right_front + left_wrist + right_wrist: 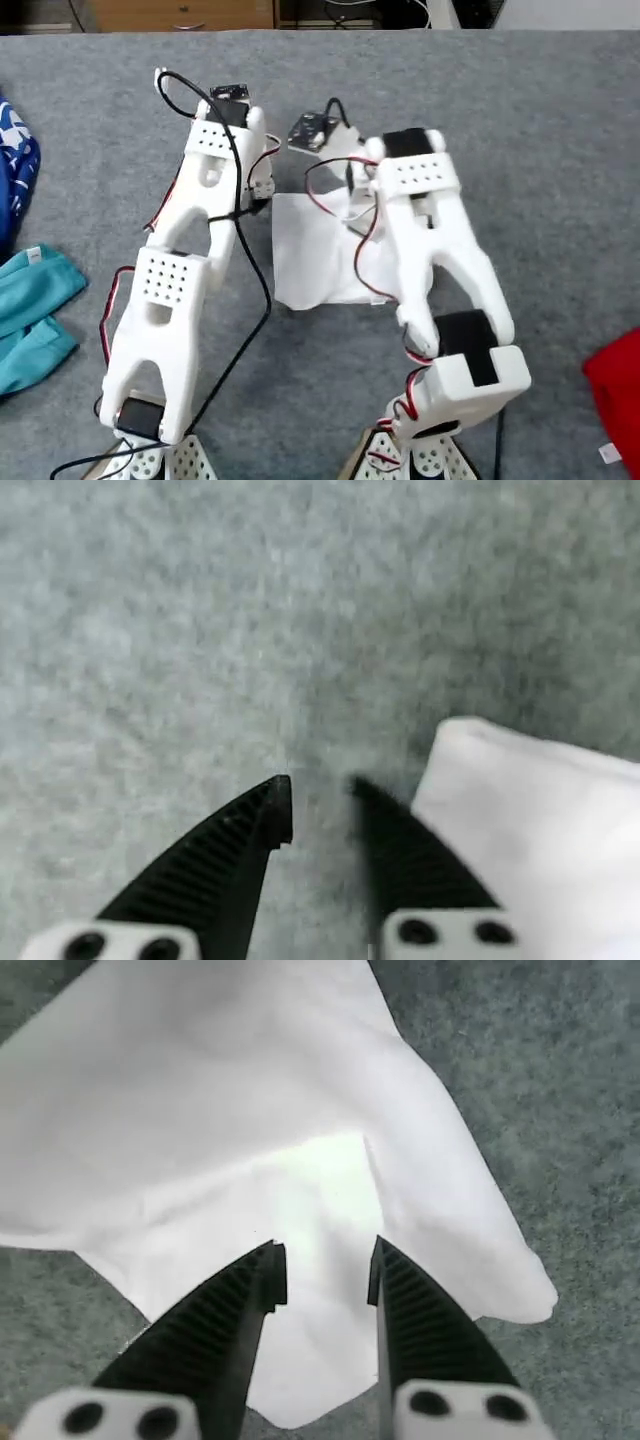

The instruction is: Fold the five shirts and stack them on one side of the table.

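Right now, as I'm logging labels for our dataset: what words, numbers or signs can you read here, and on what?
No text is readable.
White tag on the teal shirt: too small to read.
Small tag on the red shirt: too small to read.
Blue shirt: white pattern, no letters made out.
White shirt: no print seen.

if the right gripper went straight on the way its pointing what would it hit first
Most likely the white shirt: the right gripper, open, points at its cloth, which fills the line ahead of it. How close the tips are to it is unclear.
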Action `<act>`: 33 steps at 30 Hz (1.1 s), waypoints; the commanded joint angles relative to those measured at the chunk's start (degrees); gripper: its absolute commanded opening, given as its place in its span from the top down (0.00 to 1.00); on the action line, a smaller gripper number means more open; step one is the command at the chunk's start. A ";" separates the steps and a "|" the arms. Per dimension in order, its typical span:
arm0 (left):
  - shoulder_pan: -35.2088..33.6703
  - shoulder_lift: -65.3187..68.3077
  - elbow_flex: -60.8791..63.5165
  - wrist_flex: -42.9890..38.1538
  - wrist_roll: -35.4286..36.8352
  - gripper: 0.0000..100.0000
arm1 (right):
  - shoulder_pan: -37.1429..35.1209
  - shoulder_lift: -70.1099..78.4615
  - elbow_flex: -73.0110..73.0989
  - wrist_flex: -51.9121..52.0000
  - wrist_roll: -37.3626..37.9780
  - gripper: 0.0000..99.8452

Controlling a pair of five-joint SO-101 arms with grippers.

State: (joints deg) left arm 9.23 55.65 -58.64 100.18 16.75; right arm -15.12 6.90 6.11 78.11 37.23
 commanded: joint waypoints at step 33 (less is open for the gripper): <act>-12.57 -20.88 26.29 0.70 -3.69 0.75 | 4.09 10.59 -10.24 -0.62 -8.44 0.99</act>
State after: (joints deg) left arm -2.90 38.95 -32.26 100.18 13.67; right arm -13.45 23.34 -1.80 75.47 29.32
